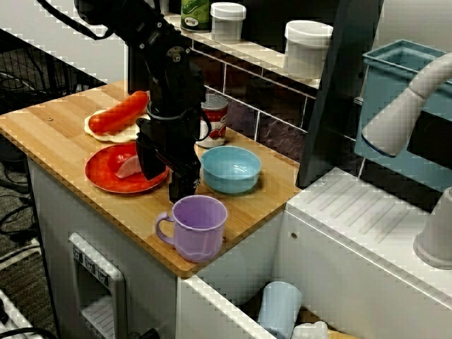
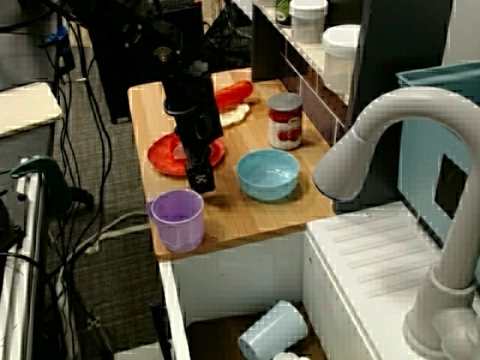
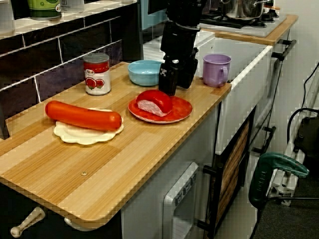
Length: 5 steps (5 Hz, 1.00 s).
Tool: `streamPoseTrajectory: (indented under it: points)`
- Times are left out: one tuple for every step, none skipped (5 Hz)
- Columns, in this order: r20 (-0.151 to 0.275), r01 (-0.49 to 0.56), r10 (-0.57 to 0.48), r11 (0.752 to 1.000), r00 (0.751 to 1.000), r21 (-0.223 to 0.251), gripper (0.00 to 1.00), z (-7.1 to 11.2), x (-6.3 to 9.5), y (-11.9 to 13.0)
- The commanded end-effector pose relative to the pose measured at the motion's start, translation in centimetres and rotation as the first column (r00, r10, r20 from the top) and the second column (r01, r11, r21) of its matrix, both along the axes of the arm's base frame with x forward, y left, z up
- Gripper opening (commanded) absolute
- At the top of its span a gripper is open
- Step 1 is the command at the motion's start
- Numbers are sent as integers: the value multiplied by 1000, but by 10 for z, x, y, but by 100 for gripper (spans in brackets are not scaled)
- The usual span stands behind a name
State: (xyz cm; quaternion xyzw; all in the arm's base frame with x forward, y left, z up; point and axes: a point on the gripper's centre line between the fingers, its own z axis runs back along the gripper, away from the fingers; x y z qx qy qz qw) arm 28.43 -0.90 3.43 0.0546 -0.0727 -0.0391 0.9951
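In the view from the front my black gripper (image 1: 168, 182) points straight down at the wooden counter (image 1: 63, 134). It hangs between a red plate (image 1: 102, 173) and a light blue bowl (image 1: 231, 169), just behind a purple mug (image 1: 198, 226). Its fingers stand wide open with nothing between them. On the red plate lies a red and pink piece of food (image 1: 128, 167), right next to the left finger. The view from the counter's end shows the gripper (image 3: 177, 82) low over the wood, behind the plate (image 3: 182, 107) and between bowl (image 3: 144, 72) and mug (image 3: 216, 69).
A long red sausage (image 1: 119, 113) lies on a white dish at the back left. A red-labelled can (image 1: 214, 120) stands by the tiled wall. Jars (image 1: 307, 46) sit on the shelf above. To the right are the sink with a pale cup (image 1: 279, 307) and a faucet (image 2: 390, 142).
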Motion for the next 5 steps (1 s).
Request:
streamPoseTrajectory:
  points:
    - [0, 0, 0, 1000, 1000, 0, 100, 0, 0, 0]
    - [-12, 11, -11, 1000, 1000, -5, 100, 0, -1, -8]
    - [-44, 41, -41, 999, 998, -7, 100, -2, -3, -20]
    - [-75, 47, -49, 999, 996, -18, 71, 4, -5, -27]
    - [-87, 53, -56, 998, 995, -42, 0, 11, -5, -26]
